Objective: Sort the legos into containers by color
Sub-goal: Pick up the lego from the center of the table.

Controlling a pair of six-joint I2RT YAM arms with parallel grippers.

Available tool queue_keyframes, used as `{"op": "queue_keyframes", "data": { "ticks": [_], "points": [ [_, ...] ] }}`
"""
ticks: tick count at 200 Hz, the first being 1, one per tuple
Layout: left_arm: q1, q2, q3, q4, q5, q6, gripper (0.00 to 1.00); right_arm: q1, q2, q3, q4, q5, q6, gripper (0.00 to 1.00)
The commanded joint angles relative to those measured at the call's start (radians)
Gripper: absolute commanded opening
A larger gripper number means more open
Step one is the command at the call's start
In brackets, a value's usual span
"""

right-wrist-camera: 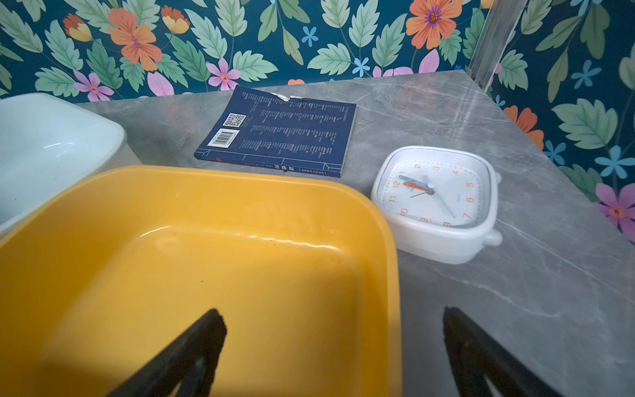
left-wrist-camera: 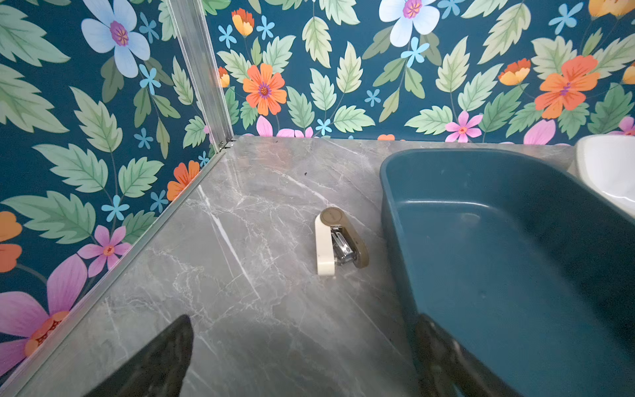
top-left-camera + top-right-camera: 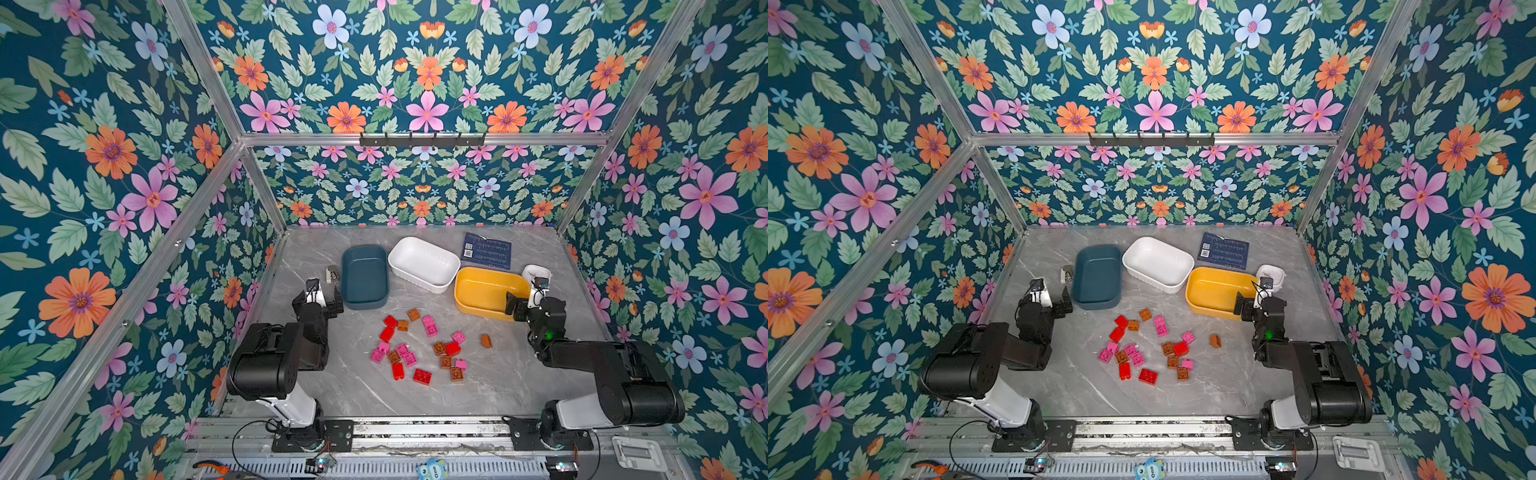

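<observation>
The legos lie scattered in the middle of the grey table: red, pink and brown-orange bricks, also in the other top view. Behind them stand the containers: a teal-blue bin, a white ribbed bin and a yellow bin, all empty. My left gripper is open at the teal bin's near left corner, its jaws holding nothing. My right gripper is open astride the yellow bin's right wall, empty.
A small cream stapler lies left of the teal bin. A dark blue book and a white clock sit at the back right. Flowered walls close off three sides of the table.
</observation>
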Motion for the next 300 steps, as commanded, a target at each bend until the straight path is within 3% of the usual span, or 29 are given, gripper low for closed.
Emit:
{"op": "queue_keyframes", "data": {
  "ticks": [1, 196, 235, 271, 300],
  "points": [
    [0.001, 0.000, 0.000, 0.035, -0.006, 0.000, 1.00, 0.001, -0.006, 0.003, 0.016, -0.002, -0.005, 0.99],
    [0.001, -0.001, -0.005, 0.045, -0.011, 0.005, 1.00, -0.001, -0.007, 0.001, 0.019, -0.002, -0.008, 0.99],
    [0.000, -0.059, -0.008, 0.004, -0.009, 0.007, 1.00, -0.002, -0.019, 0.007, -0.001, 0.001, -0.008, 0.99],
    [-0.002, -0.188, 0.014, -0.150, -0.001, 0.013, 1.00, -0.001, -0.158, 0.055, -0.196, -0.061, -0.030, 0.99],
    [-0.002, -0.330, 0.167, -0.541, -0.003, -0.027, 1.00, -0.001, -0.312, 0.076, -0.348, -0.147, -0.041, 0.99]
  ]
}}
